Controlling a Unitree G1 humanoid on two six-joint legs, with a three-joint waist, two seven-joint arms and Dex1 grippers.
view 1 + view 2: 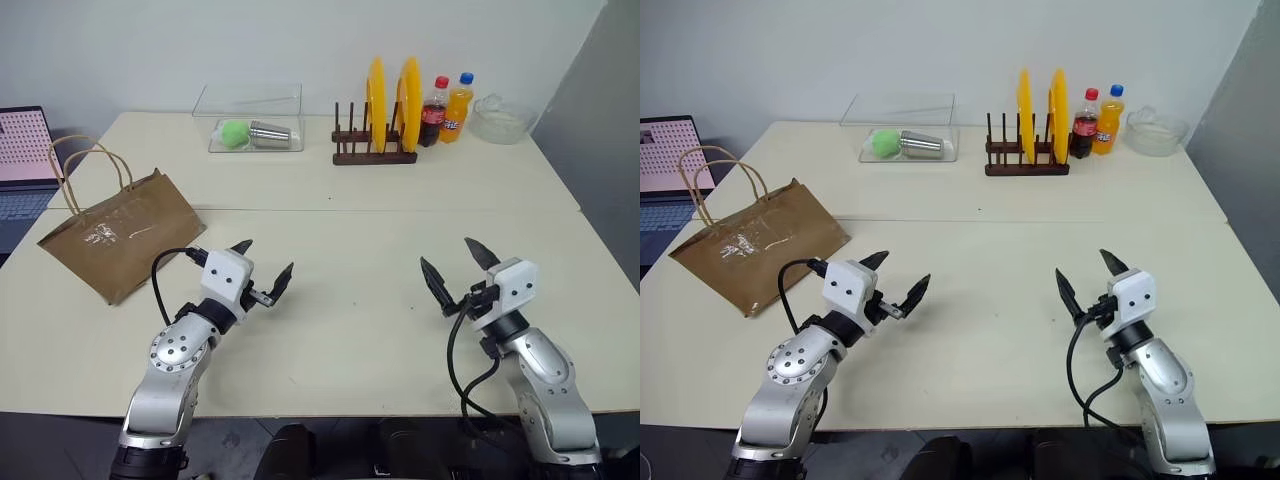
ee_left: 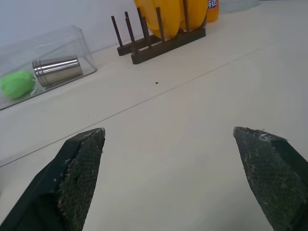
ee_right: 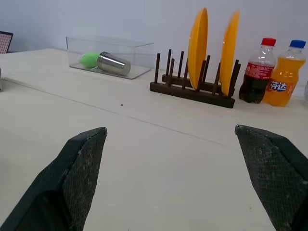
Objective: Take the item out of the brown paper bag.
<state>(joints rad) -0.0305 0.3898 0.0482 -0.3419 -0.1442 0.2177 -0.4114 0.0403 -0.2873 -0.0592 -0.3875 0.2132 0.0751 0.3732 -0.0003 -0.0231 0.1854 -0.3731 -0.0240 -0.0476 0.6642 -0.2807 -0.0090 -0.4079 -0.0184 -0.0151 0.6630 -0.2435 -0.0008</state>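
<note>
We haven't really started here. The brown paper bag [image 1: 120,243] lies flat on its side at the left of the table [image 1: 400,240], untouched, with its 2 loop handles and mouth toward the far left and its long axis running from the near left to the far right. The item is presumably inside; we can't see it. Our left gripper [image 1: 266,270] and right gripper [image 1: 452,266] both hover over the near table, jaws spread wide, holding nothing. Everything's left: reach in, grab, pull out.
</note>
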